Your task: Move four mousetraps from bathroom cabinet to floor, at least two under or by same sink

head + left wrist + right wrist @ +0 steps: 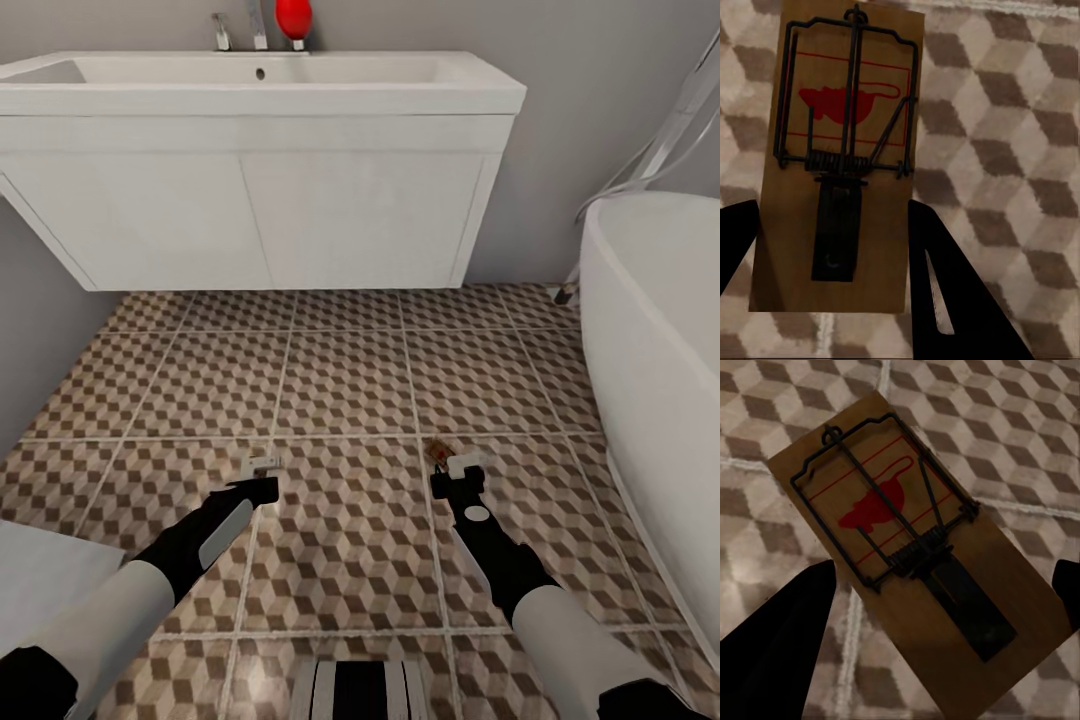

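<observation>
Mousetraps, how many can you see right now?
2. One mousetrap sits between the left gripper's fingers, the other mousetrap between the right gripper's fingers, both over the bathroom floor. Others may be out of view.

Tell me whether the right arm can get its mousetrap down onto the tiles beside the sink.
Probably yes: the right hand holds its mousetrap over open bathroom floor, and nothing lies between it and the sink.
</observation>
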### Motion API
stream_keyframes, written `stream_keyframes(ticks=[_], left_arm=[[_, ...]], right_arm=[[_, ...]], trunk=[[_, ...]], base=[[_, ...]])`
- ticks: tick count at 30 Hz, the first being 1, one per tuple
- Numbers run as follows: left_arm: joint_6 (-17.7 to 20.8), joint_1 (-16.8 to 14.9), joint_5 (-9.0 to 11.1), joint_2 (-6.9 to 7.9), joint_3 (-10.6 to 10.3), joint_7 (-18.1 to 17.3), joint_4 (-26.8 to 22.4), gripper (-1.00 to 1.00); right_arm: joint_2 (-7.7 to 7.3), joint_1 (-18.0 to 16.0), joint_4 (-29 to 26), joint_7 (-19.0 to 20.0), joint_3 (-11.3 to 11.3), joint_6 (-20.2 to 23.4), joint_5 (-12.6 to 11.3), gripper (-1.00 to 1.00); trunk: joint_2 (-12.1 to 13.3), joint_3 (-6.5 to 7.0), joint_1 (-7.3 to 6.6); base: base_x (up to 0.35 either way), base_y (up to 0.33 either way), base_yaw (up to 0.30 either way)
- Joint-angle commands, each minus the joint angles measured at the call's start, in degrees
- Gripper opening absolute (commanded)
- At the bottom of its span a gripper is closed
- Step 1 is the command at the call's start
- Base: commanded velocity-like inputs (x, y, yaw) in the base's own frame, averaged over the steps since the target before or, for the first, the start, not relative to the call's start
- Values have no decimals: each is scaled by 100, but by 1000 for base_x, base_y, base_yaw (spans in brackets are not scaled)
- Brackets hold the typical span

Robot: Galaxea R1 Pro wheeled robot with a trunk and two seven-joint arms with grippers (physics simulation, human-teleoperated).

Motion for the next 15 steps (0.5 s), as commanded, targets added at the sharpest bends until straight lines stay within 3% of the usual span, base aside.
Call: stream_keyframes(ticks=[1, 5, 15], left_arm=[[8, -5, 52, 10, -39, 58, -9, -100], [8, -5, 56, 10, -44, 56, -14, -100], [59, -7, 52, -25, -51, 31, 33, -100]], right_arm=[[-3, -4, 2, -40, 23, 6, 20, -100], [-5, -4, 2, -43, 23, 6, 19, -100], [-5, 88, -29, -19, 52, -39, 87, -100]], trunk=[[-3, -36, 1], [-9, -163, 11], [-9, -184, 11]], base=[[0, 0, 0], [0, 0, 0], [0, 0, 0]])
